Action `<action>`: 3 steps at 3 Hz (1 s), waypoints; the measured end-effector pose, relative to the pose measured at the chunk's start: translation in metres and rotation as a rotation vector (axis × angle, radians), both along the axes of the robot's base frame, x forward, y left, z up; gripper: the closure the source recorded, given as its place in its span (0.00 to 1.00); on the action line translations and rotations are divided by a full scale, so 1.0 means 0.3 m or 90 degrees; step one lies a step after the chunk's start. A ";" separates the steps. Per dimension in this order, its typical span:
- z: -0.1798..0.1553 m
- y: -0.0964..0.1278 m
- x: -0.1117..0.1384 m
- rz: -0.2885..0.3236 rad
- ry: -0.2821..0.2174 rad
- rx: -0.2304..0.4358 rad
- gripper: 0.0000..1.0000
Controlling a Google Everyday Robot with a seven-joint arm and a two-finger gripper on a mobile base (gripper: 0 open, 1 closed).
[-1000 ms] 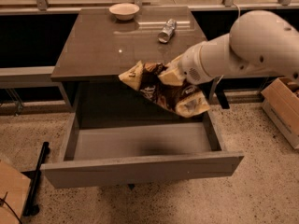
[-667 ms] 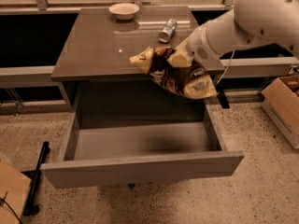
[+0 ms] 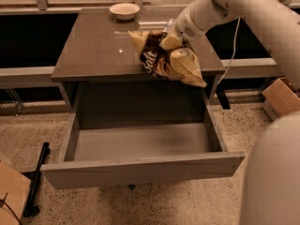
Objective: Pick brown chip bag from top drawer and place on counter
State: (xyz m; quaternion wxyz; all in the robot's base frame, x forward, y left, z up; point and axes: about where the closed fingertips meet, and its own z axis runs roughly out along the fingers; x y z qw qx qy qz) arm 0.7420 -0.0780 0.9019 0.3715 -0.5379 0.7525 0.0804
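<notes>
The brown chip bag [image 3: 161, 60] has a dark middle with white lettering and cream-yellow ends. It hangs tilted over the front right part of the counter [image 3: 93, 46], and its lower end reaches past the counter's front edge. My gripper [image 3: 171, 39] is shut on the bag's upper part and comes in from the upper right. The top drawer [image 3: 140, 168] is pulled fully out below the counter, and its grey interior holds nothing.
A white bowl [image 3: 124, 11] stands at the counter's back edge. A cardboard box [image 3: 281, 95] is on the floor at the right and another [image 3: 9, 196] at the lower left, next to a black bar [image 3: 37, 179]. My own body [image 3: 276, 172] fills the lower right.
My gripper has carried the bag up and back, from above the drawer's rear to over the counter's front right part.
</notes>
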 end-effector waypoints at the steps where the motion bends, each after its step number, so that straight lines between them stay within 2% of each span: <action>1: 0.070 0.062 0.143 0.010 -0.038 0.008 1.00; 2: 0.194 0.134 0.260 0.018 -0.105 0.036 1.00; 3: 0.331 0.169 0.327 0.018 -0.170 0.062 1.00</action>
